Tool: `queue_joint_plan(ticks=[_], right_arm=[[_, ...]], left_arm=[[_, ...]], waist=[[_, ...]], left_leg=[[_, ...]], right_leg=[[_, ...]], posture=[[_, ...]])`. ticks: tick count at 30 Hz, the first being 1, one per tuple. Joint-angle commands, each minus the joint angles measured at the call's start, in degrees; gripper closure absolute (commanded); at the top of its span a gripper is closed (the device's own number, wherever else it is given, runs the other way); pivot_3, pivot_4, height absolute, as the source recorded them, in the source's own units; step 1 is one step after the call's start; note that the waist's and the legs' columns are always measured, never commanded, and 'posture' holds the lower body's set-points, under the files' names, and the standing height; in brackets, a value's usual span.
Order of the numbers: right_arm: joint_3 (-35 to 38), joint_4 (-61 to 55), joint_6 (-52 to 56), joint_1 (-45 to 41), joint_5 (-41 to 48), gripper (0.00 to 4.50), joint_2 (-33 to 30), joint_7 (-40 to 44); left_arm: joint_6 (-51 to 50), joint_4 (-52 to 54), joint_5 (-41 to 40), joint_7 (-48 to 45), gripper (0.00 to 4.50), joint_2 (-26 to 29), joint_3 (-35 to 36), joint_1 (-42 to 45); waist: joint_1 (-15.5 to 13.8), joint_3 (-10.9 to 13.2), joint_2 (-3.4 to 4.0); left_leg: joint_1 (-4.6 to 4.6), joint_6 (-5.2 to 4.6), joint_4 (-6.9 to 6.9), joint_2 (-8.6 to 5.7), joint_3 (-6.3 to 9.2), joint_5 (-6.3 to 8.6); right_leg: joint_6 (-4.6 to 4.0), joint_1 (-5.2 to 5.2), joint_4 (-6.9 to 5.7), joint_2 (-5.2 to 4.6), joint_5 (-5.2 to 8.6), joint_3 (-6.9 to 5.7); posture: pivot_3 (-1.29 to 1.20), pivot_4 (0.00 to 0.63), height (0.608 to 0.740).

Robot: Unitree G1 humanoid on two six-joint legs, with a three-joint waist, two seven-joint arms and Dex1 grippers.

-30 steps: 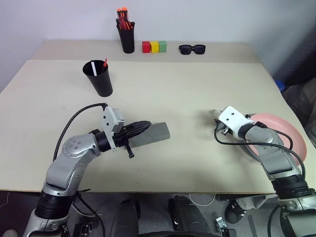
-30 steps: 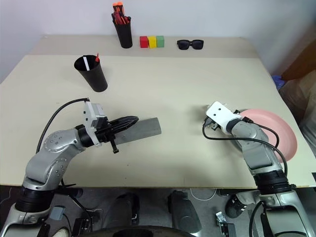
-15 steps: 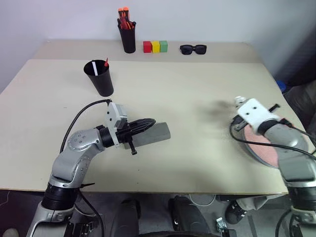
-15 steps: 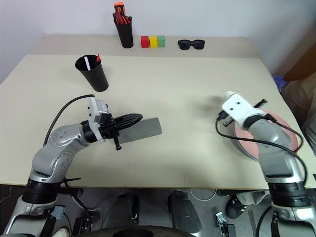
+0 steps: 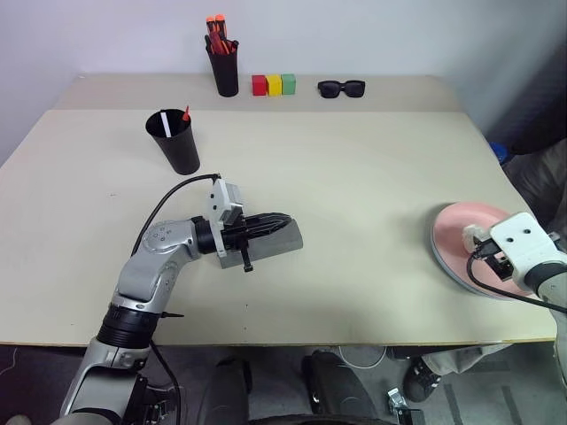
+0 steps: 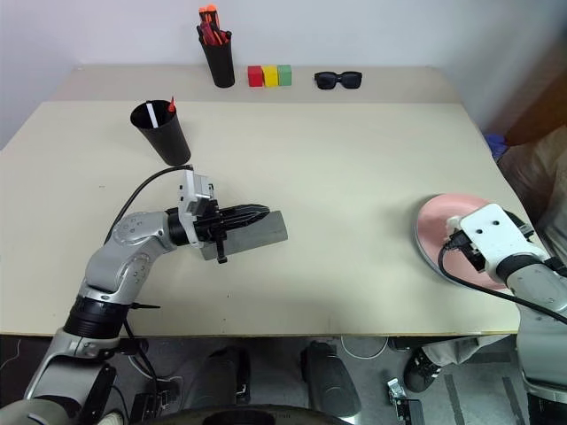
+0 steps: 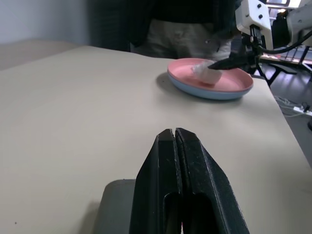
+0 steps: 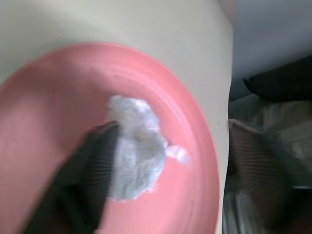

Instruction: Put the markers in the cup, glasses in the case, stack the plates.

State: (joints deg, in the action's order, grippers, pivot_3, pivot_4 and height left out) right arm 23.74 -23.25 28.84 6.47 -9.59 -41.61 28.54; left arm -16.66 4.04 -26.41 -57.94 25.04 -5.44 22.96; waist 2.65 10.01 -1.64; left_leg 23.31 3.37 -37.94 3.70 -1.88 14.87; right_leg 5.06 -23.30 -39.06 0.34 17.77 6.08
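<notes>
the grey case (image 5: 270,245) is lying on the table (image 5: 354,195) in front of the robot, a little left of the middle. the left gripper (image 5: 282,222) is resting over it, its fingers (image 7: 178,180) pressed together and pointing toward the robot's right; whether they are pinching anything cannot be told.

near the table's right edge the pink plate (image 5: 461,232) is sitting on top of the light blue plate (image 7: 204,92), so the two are stacked. a crumpled whitish wad (image 8: 134,151) is lying on the pink plate. the right gripper (image 7: 229,61) is hovering at that plate with one dark finger (image 8: 83,180) at the wad; its jaws are parted.

further back on the left the black cup (image 5: 174,142) is standing upright with the white and red markers (image 5: 175,120) poking out of its rim. along the far edge a black pen holder (image 5: 223,64), three coloured blocks (image 5: 273,85) and black sunglasses (image 5: 342,88) are sitting in a row.
</notes>
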Motion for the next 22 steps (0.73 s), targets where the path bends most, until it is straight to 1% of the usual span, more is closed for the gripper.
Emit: queue_joint_plan(ticks=[1,4,6,9,11,12,14,16,22], right_arm=[[0.5,-0.5,-2.3,-4.8,3.9,0.33,-0.3,0.8],[-1.5,1.0,-1.3,-12.4,12.5,0.33,3.5,3.6],[-2.8,3.3,-1.2,-16.0,16.5,0.33,5.1,5.8],[-6.2,7.9,-2.1,-19.4,19.8,0.33,5.1,10.0],[-8.5,11.4,-2.3,-22.2,21.9,0.33,5.2,12.5],[-8.9,13.0,-2.5,-23.3,22.7,0.33,5.0,13.3],[-11.8,17.9,-4.8,-26.4,22.1,0.33,5.0,15.0],[-14.3,22.4,-7.2,-29.2,21.5,0.33,5.1,16.7],[-18.4,29.5,-11.5,-34.1,20.9,0.33,5.9,18.5]], left_arm=[[1.7,1.1,0.4,2.6,4.50,1.4,4.3,-0.6],[3.5,-0.7,4.4,8.7,4.50,4.1,8.9,-3.0],[5.4,-2.0,7.4,13.6,4.50,5.5,12.0,-4.6],[4.0,-1.4,8.0,19.7,4.50,7.1,18.3,-8.4],[4.4,-0.3,7.5,21.7,4.50,8.4,23.3,-12.5],[4.3,0.3,7.2,22.4,4.50,8.6,24.4,-13.6],[4.3,2.3,6.3,24.0,4.50,9.0,29.7,-19.1],[4.4,4.8,6.0,25.2,4.50,8.7,32.8,-23.7],[3.4,10.6,5.3,28.4,4.50,7.1,34.5,-29.1]], waist=[[0.1,0.0,0.00],[0.4,0.0,-0.01],[0.4,0.0,-0.01],[0.0,0.0,-0.05],[0.0,0.0,-0.05],[-0.1,0.1,-0.04],[-0.1,0.1,-0.05],[0.0,0.1,-0.04],[-0.6,0.1,-0.05]], left_leg=[[0.00,0.00,0.00,0.00,0.00,0.00],[-0.02,0.00,0.02,0.01,0.03,0.00],[-0.04,0.00,0.05,0.03,0.06,0.00],[0.02,-0.01,0.05,0.04,0.08,0.01],[0.03,-0.05,0.04,0.04,0.01,0.03],[0.04,-0.07,0.04,0.05,0.00,0.04],[0.04,-0.09,0.04,0.06,-0.02,0.05],[0.03,-0.09,0.04,0.08,-0.08,0.05],[0.04,-0.09,0.02,0.07,-0.06,0.05]], right_leg=[[0.00,0.00,0.00,0.00,0.00,0.00],[0.00,0.01,-0.01,0.01,0.00,-0.01],[0.01,0.02,-0.03,0.03,-0.01,-0.01],[0.02,0.00,-0.01,0.00,0.00,-0.07],[0.03,-0.01,0.00,-0.05,0.00,-0.05],[0.03,-0.01,0.01,-0.06,0.00,-0.06],[0.02,-0.04,0.00,-0.08,0.00,-0.05],[0.01,-0.05,0.00,-0.11,0.01,-0.05],[-0.06,-0.03,0.00,-0.13,0.04,-0.08]], posture=[[0.00,0.150,0.740],[0.00,0.150,0.740],[0.00,0.150,0.740],[0.00,0.150,0.740],[0.00,0.150,0.740],[0.00,0.150,0.740],[0.00,0.150,0.740],[0.00,0.150,0.740],[0.00,0.150,0.740]])
